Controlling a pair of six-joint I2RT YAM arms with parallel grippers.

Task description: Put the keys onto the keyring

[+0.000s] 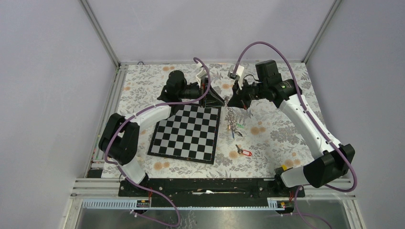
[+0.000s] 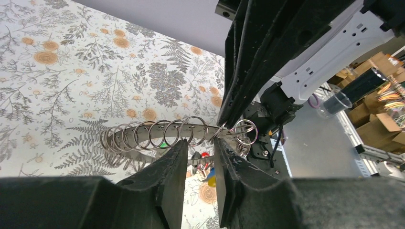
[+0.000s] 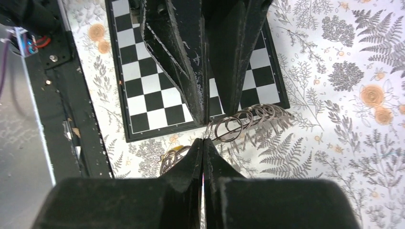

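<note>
Loose key [image 1: 243, 152]: lay red-tagged on the table [image 1: 282, 119], just beside the chessboard [image 1: 186, 133] corner, not yet threaded.
Hung keys [image 1: 234, 127]: dangled with coloured tags below the ring, off the table.
Left gripper [image 2: 200, 145]: jaws a little apart, nothing between them, tips just beside the keyring [image 2: 200, 126].
Right gripper [image 3: 205, 132]: pinched shut on the keyring's wire, carrying it in the air.
Doing it well: by my judgement, the right should clamp firmly while the left seeks the coil's split end, clear of the small rings [image 2: 157, 133].
</note>
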